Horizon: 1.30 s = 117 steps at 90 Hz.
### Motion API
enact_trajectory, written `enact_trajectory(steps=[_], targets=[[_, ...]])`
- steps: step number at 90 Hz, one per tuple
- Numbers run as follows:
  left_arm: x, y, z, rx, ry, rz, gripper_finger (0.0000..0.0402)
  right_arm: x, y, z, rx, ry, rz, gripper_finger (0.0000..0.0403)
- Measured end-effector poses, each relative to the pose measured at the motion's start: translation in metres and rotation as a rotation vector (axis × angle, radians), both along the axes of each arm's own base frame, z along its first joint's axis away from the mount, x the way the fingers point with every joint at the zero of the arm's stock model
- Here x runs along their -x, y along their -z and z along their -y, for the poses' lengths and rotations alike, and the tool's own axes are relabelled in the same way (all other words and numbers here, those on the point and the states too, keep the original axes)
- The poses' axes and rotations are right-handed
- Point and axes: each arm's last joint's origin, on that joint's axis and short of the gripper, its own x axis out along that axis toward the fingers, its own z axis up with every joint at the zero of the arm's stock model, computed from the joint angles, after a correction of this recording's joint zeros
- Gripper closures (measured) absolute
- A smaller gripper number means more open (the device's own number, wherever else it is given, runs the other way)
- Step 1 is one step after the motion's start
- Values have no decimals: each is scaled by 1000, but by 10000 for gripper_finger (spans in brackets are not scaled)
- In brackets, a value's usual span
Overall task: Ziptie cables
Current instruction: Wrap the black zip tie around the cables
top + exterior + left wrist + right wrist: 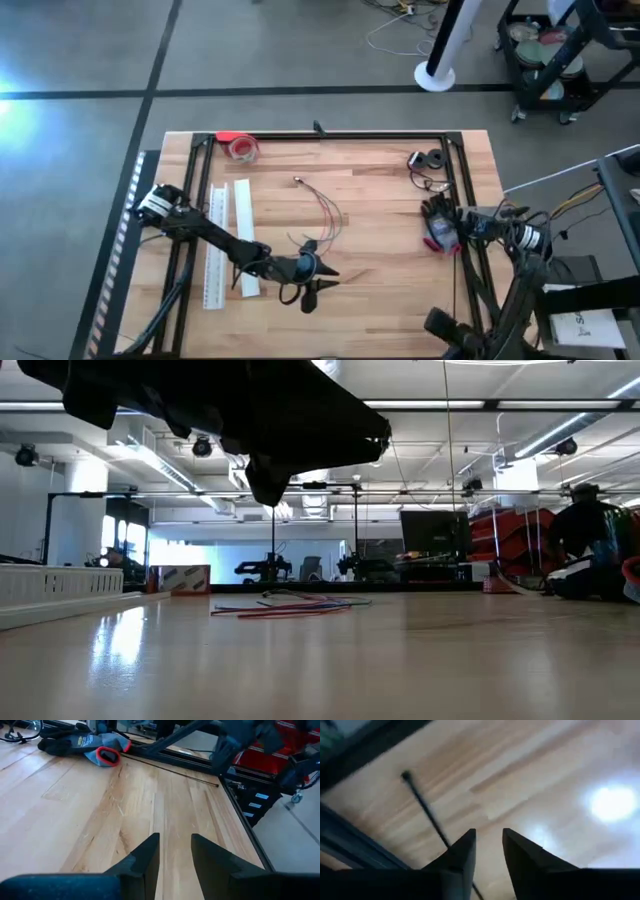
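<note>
your left gripper (318,288) sits low over the front middle of the wooden table (380,290), its two dark wedge-shaped fingers (142,860) parted by a narrow gap with nothing but bare boards between them. the cables (325,208) lie just behind it, toward the middle of the table: a few very thin reddish and pale wires in loose curves, flat on the wood, with a tiny connector end at the far tip; in the low view they show as a flat red-and-pale bundle (285,606). your right gripper (470,225) waits at the table's right edge by the black frame rail (465,180), fingers (460,855) slightly apart and holding nothing, a thin black zip tie on the wood below them. beside it lies a crumpled dark glove (438,225) with a red cuff. long white flat strips (228,240) lie side by side at the left, and a roll of red tape (242,147) sits at the far left corner. the tabletop is pale, smooth planking with visible grain.
</note>
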Motion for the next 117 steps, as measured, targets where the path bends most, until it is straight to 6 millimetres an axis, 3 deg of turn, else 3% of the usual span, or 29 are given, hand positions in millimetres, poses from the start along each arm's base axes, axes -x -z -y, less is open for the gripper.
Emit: enact_trajectory(steps=[23, 38, 58, 87, 102, 117], targets=[[0, 0, 0, -1, 0, -1, 303, 3, 22, 5, -46, -32, -90, 287], [0, 0, 0, -2, 1, -1, 303, 3, 32, 1, -165, -100, -168, 292], [0, 0, 0, -7, 2, -2, 303, -3, 33, 2, -186, -28, -207, 306], [0, 0, 0, -28, 7, 1, 303, -39, 18, 8, -243, 181, -206, 309], [0, 0, 0, -42, 11, 2, 303, -22, 22, -4, -299, 174, -243, 287], [-1, 0, -1, -53, 11, 4, 303, -4, 27, -9, -254, 198, -164, 267]])
